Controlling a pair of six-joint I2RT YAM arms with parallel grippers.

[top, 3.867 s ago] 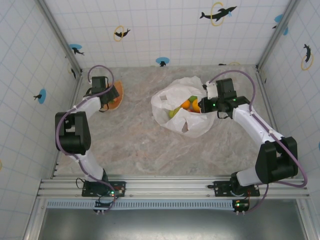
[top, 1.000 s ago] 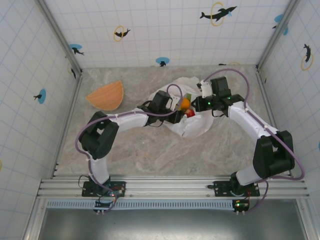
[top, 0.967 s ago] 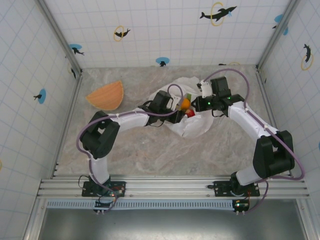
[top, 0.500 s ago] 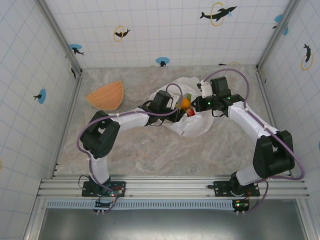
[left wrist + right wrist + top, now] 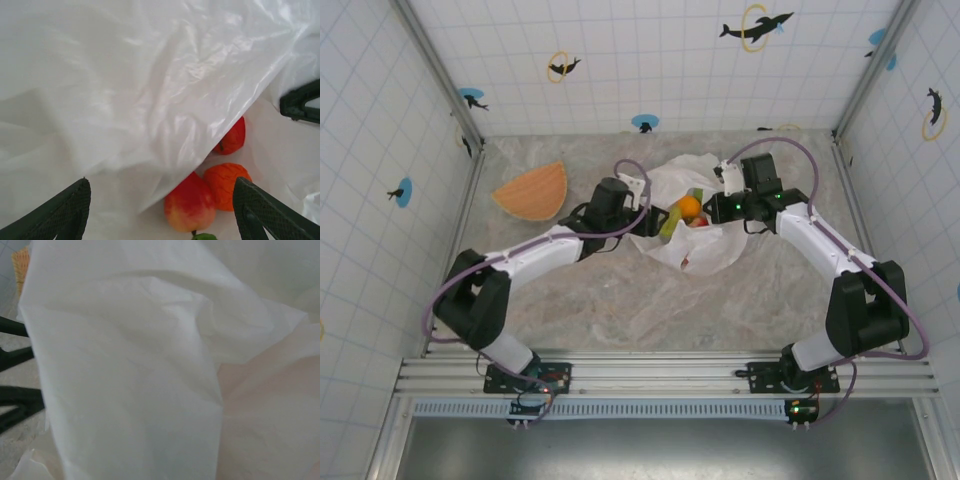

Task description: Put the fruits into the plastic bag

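A thin, crinkly, translucent white plastic bag [image 5: 692,250] slumps on the marbled desk [image 5: 620,300], just past centre toward 1 o'clock. Glossy, rounded fruits [image 5: 689,207] sit in its mouth, among them a pebbled orange [image 5: 225,186] and a red-yellow apple [image 5: 190,207]. The left gripper [image 5: 161,210] is at the bag's 9 o'clock edge, jaws apart and empty. The right gripper [image 5: 722,207], at 3 o'clock, has its jaws together, seemingly pinching the rim. The film looks light, limp and slippery, so a bunched rim fold seems the best hold.
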